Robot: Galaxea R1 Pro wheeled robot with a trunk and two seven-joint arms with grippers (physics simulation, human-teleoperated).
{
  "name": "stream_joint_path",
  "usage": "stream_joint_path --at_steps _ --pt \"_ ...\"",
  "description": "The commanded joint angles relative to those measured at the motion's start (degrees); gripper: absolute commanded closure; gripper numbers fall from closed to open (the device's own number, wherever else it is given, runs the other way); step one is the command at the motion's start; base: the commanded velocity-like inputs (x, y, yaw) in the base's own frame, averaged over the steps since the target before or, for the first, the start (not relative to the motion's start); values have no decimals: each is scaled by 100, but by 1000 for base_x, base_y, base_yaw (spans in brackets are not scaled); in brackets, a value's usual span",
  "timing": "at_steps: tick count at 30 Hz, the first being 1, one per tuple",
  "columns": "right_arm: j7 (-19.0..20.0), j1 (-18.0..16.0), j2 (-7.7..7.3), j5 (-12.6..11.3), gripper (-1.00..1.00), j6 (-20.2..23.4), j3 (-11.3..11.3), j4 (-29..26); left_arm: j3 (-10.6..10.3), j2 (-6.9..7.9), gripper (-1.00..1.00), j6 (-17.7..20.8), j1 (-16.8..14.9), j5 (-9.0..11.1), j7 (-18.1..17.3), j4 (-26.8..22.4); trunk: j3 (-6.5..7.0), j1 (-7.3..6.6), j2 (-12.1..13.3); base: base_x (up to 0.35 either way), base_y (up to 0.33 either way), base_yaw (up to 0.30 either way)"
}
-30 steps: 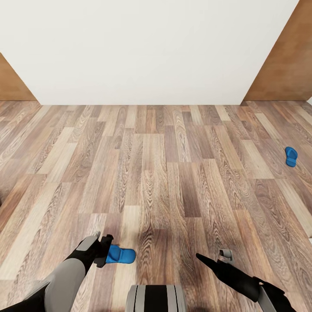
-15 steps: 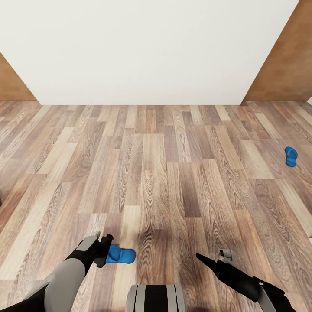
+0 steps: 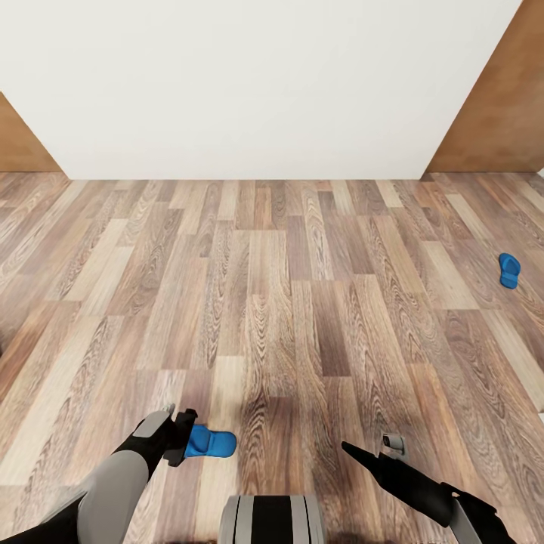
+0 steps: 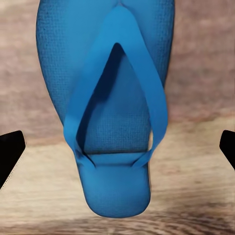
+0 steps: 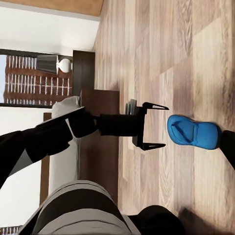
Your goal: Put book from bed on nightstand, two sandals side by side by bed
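One blue sandal (image 3: 211, 443) lies flat on the wood floor just past my left gripper's fingertips. My left gripper (image 3: 184, 437) is open; in the left wrist view its black fingertips (image 4: 11, 152) stand on either side of the sandal (image 4: 115, 112) without touching it. The right wrist view shows this gripper (image 5: 159, 126) with spread fingers facing the sandal (image 5: 193, 132). A second sandal (image 3: 508, 270) lies far off at the right. My right gripper (image 3: 349, 449) hovers low at the front right, open and holding nothing. The bed (image 5: 100, 105) and a nightstand (image 5: 83, 66) appear behind my left arm. The book is out of view.
A white wall (image 3: 257, 91) closes the room ahead, with brown doors at the left (image 3: 19, 147) and right (image 3: 502, 106). Wood-plank floor (image 3: 287, 302) stretches between the two sandals. A black-shaded lamp (image 5: 54, 63) stands on the nightstand by a window (image 5: 24, 76).
The head view has shifted very slightly. Both arms and both sandals stay where they were.
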Motion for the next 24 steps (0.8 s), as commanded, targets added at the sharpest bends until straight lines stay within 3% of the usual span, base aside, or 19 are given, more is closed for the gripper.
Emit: stream_joint_path --at_steps 1,13,24 --pt "7 -2 -1 -25 -100 54 0 0 6 -5 -100 20 1 37 39 -20 -26 1 -3 0 0 0" --pt "-22 -2 5 -20 -100 54 0 0 6 -12 -100 20 1 37 41 -20 -292 32 -19 0 0 0" --pt "-32 -2 7 -20 -100 54 2 0 6 -17 -100 20 1 40 36 -20 -292 32 -19 0 0 0"
